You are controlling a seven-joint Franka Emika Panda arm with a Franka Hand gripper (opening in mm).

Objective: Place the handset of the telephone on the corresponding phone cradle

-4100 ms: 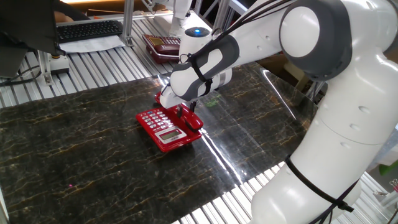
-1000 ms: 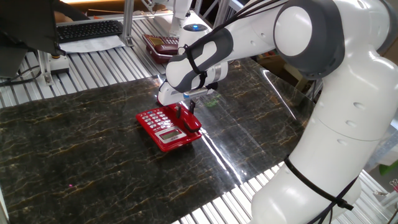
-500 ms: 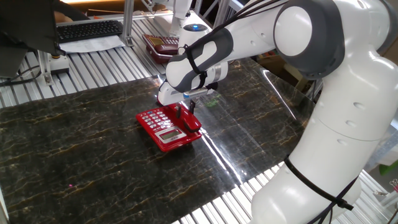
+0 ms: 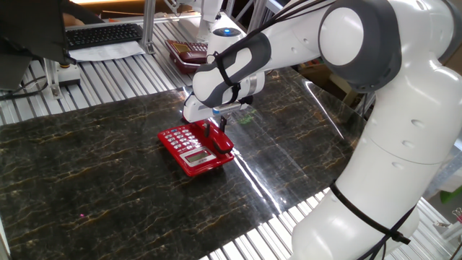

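The bright red telephone (image 4: 189,151) with white-grey keys and a small grey display lies on the dark marble table. The red handset (image 4: 224,141) lies along the phone's right side strip, on the phone cradle (image 4: 229,153). My gripper (image 4: 216,127) hangs just above the handset's far end. Its dark fingers (image 4: 209,130) stand apart on either side of that end. The jaws are half open and clamped on the handset. The cord is hidden behind the gripper.
A darker maroon phone (image 4: 189,52) sits at the back on the slatted metal bench. A black keyboard (image 4: 105,33) lies at the far left. The marble slab's front edge (image 4: 238,235) runs near my arm's base.
Since four seconds ago my wrist has shifted slightly over the handset, which stayed on the phone's right side. Nothing has moved in the last second.
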